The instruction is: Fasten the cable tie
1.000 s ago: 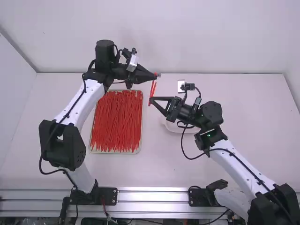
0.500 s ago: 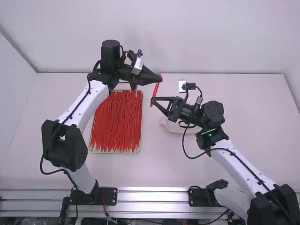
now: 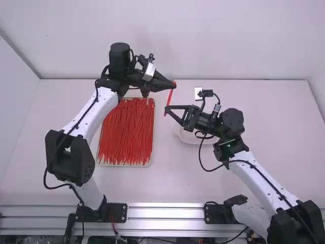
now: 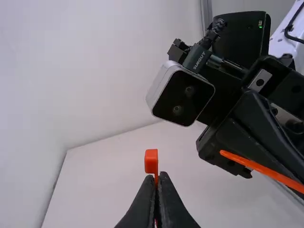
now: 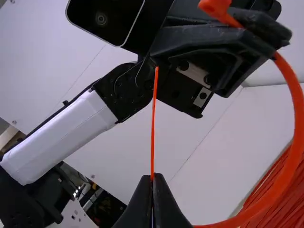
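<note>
One red cable tie (image 3: pixel 170 97) is held in the air above the table between both grippers, bent into a curve. My left gripper (image 3: pixel 171 85) is shut on the tie just below its square head (image 4: pixel 151 160). My right gripper (image 3: pixel 167 108) is shut on the thin tail end (image 5: pixel 153 128), which sticks out straight past its fingertips. In the right wrist view the tie's body (image 5: pixel 289 142) arcs round from the head (image 5: pixel 213 5) held by the left gripper. Head and tail tip are a short distance apart.
A tray (image 3: pixel 127 163) full of several red cable ties (image 3: pixel 127 129) lies on the white table under the left arm. A shallow white bowl (image 3: pixel 190 138) sits beneath the right gripper. Open table stretches to the right.
The left gripper moved right, toward the right gripper, carrying the tie's head. The right gripper barely moved with the tail. Both stay shut on the tie.
</note>
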